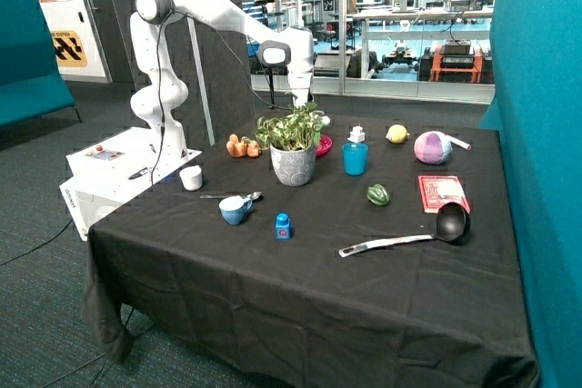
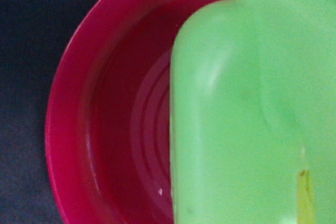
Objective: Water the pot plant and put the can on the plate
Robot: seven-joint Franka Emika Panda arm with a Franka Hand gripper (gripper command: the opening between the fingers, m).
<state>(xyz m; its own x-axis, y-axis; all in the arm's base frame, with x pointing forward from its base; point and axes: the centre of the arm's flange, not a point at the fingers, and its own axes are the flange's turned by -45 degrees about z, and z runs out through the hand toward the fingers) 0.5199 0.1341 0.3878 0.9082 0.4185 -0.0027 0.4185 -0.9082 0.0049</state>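
A table draped in black cloth stands on dark carpet, with teal panels at either side and a glass wall behind it giving onto a workshop with benches. The white arm reaches from its base beside the table down behind the pot plant, whose leaves hide the tool from the outside view. Whether the tool is open or closed on anything cannot be told from either view.

Just behind the plant, a sliver of the plate shows past the leaves. In the wrist view the plate fills much of the picture, its raised rim curving against the dark cloth, and the can sits directly over its bowl, very close to the camera. Whether the can touches the plate is unclear. Its spout and handle are not clearly visible, so which way it points and how its long axis lies cannot be told.

Elsewhere on the table lie a teal cup, a black ladle, a red packet, a small blue block and a white cup.
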